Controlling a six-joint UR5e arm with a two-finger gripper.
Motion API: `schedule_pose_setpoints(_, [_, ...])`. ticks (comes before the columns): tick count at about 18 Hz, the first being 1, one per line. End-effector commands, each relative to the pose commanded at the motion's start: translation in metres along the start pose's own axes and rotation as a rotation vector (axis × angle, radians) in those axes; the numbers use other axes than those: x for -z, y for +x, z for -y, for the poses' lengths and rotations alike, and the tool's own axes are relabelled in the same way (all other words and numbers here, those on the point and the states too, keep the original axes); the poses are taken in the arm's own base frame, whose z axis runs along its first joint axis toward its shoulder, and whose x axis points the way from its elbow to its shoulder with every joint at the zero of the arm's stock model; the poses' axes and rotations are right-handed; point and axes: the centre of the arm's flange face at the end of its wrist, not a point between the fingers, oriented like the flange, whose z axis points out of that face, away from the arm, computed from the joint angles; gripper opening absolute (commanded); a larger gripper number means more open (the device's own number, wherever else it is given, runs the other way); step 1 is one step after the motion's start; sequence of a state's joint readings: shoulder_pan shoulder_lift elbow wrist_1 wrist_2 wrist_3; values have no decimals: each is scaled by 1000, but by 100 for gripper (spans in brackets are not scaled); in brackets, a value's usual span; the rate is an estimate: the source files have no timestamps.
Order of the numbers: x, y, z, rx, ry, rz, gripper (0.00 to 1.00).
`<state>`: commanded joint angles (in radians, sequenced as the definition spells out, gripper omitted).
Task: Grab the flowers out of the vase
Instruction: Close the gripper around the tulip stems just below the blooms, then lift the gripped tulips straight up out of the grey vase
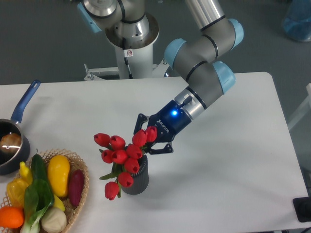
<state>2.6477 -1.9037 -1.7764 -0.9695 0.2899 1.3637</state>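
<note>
The flowers [121,155] stand in the vase [135,181], which sits on the white tabletop [228,184] a little right of the wicker basket [80,194]. The red buds spread up and to the left of the vase mouth, and one bud droops low beside the vase's left wall. The gripper [148,140] sits just above and to the right of the vase, at the upper right edge of the bunch. Its dark fingers are drawn close together around the top right buds and appear to be clamped on the flowers, though the buds hide the contact itself. The stems are still down in the vase. The arm [204,73] slopes up and to the right from the vase. A blue-handled saucepan [14,141] lies well to the left of the vase, above the basket of vegetables [43,194].
</note>
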Motion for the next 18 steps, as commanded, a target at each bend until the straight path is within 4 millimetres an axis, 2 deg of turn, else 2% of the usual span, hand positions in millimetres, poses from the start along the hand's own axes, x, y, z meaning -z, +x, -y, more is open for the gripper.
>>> schedule_pose_setpoints(6, [17,6,23,-12,5,29,6])
schedule_pose_setpoints(11, [35,13,60,-24,34,55,6])
schedule_pose_setpoints(18, [61,24,95,-50,109,75,6])
